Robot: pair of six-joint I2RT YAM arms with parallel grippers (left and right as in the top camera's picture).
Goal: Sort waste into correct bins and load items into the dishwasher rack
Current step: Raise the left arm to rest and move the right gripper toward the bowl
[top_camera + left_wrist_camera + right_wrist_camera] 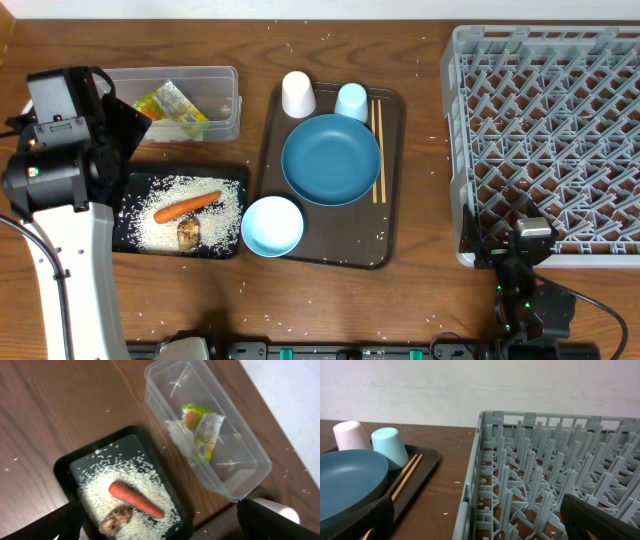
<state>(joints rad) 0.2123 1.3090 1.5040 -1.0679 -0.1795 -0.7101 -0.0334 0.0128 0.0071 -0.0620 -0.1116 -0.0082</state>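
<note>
Right claw (475,517) is low at the near-left corner of the dishwasher rack (545,140). Its jaws are wide apart with nothing between them. Left claw (160,520) hovers above the gap between black tray (128,235) and clear tub (225,85), at their left end. It is also spread wide and empty.

Near row: the black tray holds rice (160,225), carrot (187,206) and brown lump (188,233). The light blue bowl (272,226) sits on the near-left corner of the serving tray (390,250).

Middle: the dark blue plate (330,158) is on the serving tray. The chopsticks (377,150) lie just beside its right rim.

Far row: the white cup (298,95) and light blue cup (351,102) both look mouth-down. The clear tub holds the foil wrapper (202,430) with a pale crumpled piece (179,435) against it, likely the tissue. Stray grains dot the desk (420,100).

Judgement: the waste looks sorted apart from those grains. Loading has not begun, and no dish is in the rack.

Key relation: the dishes all lie to the left of the right claw, and the rack is right beside it. The right arm is nearer the chopsticks. Their long axis runs near-to-far along the serving tray's right edge, parallel to the rack's left wall, so a grab likely needs the jaws set across that line. The bowl sits closer to the left arm.
</note>
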